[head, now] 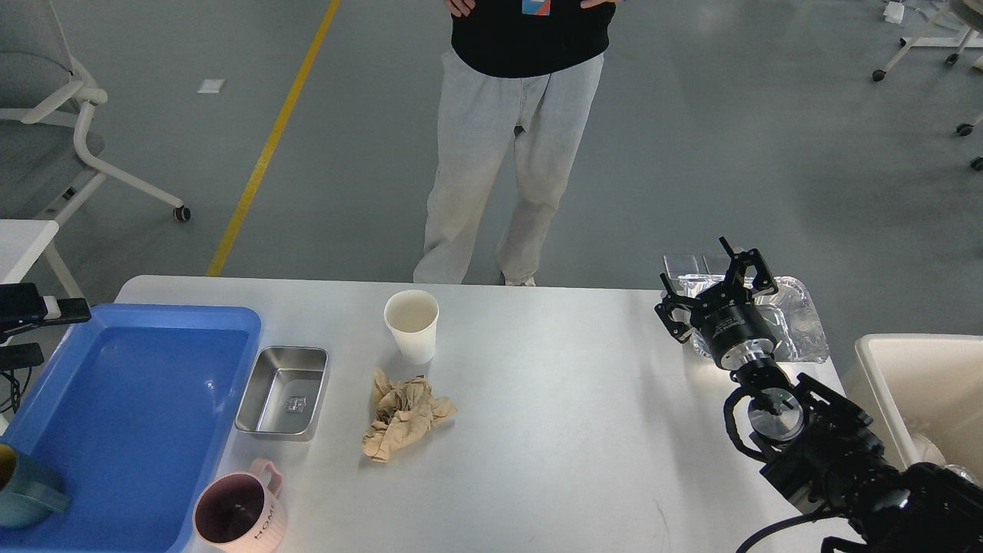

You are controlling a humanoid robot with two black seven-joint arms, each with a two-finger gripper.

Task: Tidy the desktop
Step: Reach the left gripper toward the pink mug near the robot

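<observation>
The desktop [553, 430] is a wide white-grey tabletop. On it stand a white paper cup [412, 326], a crumpled brown paper [403, 416], a small steel tray [284, 392] and a pink mug [236, 516]. A teal mug [23, 491] sits in the near left corner of the blue tray [130, 399]. My left gripper [61, 332] hovers at the blue tray's far left corner, open and empty. My right gripper [713, 283] is open above the table's right end, just in front of a foil container [799, 322], holding nothing.
A cream bin [914, 384] stands off the table's right end, beside my right arm. A person [507, 138] stands at the far edge, facing the table. A small white side table [23, 242] and an office chair [54, 130] are at the left.
</observation>
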